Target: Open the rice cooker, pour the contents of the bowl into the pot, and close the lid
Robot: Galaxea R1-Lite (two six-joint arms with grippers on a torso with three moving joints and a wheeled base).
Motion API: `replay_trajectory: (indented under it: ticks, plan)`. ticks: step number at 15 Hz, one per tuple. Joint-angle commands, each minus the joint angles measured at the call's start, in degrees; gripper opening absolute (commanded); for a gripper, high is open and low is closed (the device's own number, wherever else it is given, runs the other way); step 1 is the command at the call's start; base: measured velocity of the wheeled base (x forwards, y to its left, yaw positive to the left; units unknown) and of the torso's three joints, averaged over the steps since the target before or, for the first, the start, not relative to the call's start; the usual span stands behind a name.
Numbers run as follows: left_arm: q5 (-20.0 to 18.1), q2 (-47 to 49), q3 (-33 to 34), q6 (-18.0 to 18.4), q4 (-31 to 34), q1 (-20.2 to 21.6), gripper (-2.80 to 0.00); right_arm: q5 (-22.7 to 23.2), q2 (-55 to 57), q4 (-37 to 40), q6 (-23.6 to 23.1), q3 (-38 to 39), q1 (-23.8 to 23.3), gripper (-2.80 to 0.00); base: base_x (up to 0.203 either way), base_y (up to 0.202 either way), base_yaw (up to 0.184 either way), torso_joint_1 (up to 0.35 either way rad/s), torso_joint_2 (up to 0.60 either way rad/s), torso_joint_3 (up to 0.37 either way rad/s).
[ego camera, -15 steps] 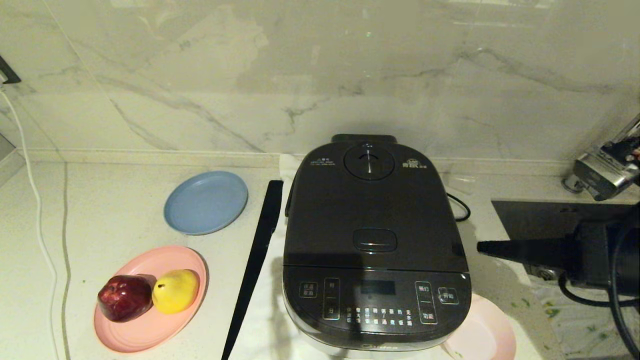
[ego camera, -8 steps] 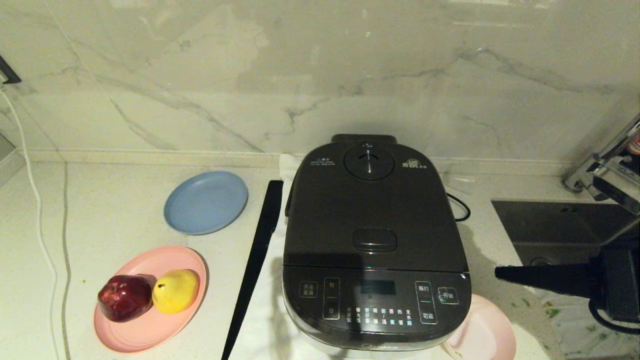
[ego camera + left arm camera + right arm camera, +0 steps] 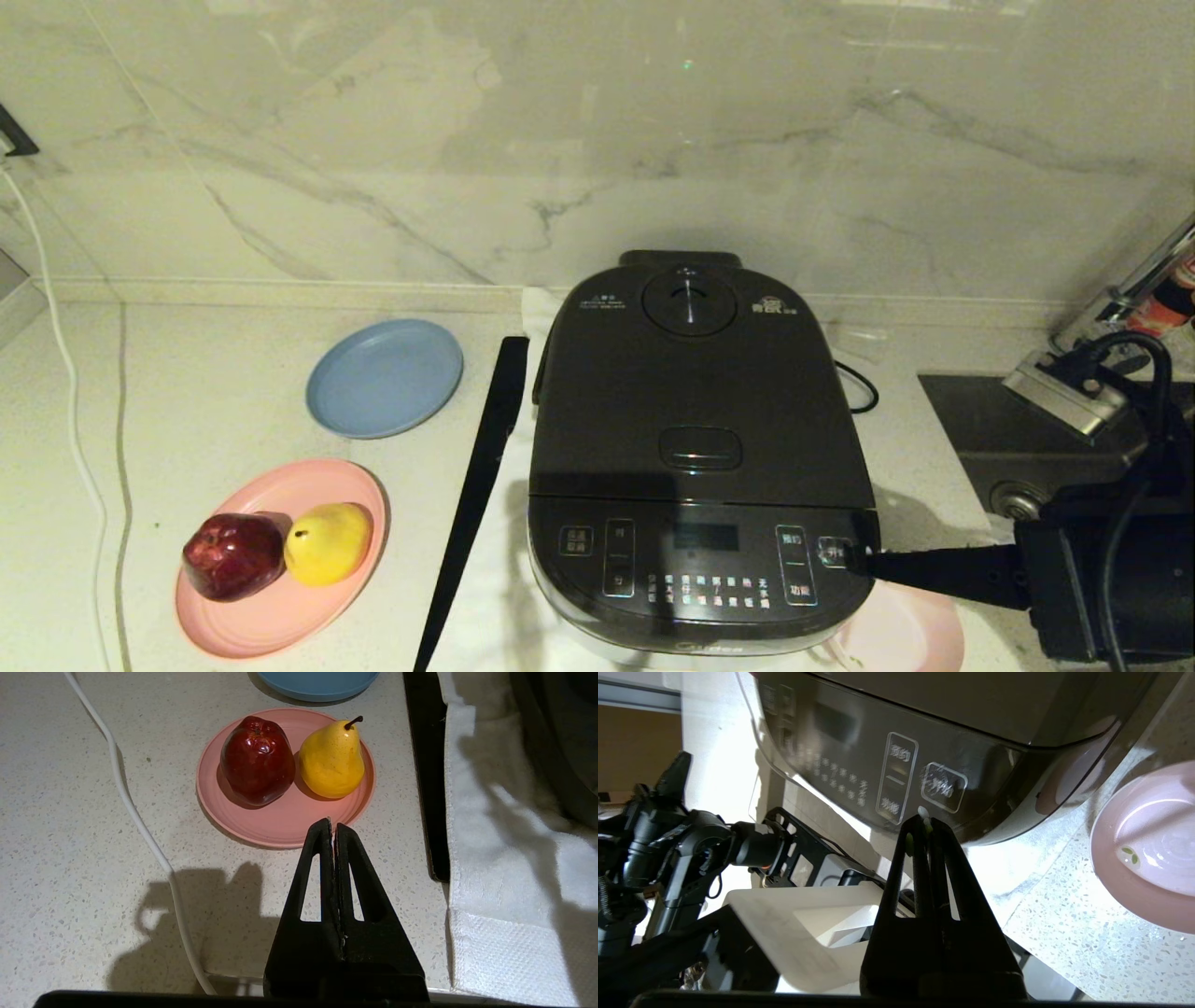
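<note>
Head view: dark, lid-shut rice cooker (image 3: 702,448)

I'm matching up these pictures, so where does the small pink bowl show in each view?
Head: bowl at bottom edge, right of the rice cooker, under the right gripper.
Left wrist: not in it.
Right wrist: bowl at right edge.
Shared landmark: the cooker's front panel.

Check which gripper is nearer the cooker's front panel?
Right. The right gripper is shut, its tip at the rice cooker panel's right-side button. The left gripper, shut, hangs over the counter by the pink plate.
</note>
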Motion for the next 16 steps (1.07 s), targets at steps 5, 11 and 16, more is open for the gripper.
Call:
replay_trajectory:
  ticks: [5,11,16]
  plan:
    - [0.02,-0.06,0.01,0.01,0.02,0.01,-2.80,0.05,4.71,0.05,0.16,-3.08,0.14,-2.80,0.000,0.000,0.000,0.000,0.00,0.000]
    - [0.02,-0.06,0.01,0.01,0.02,0.01,-2.80,0.17,6.20,0.23,0.33,-3.85,0.75,-2.80,0.000,0.000,0.000,0.000,0.00,0.000]
    - [0.02,-0.06,0.01,0.01,0.02,0.01,-2.80,0.08,7.75,0.14,0.33,-4.19,1.37,-2.80,0.000,0.000,0.000,0.000,0.00,0.000]
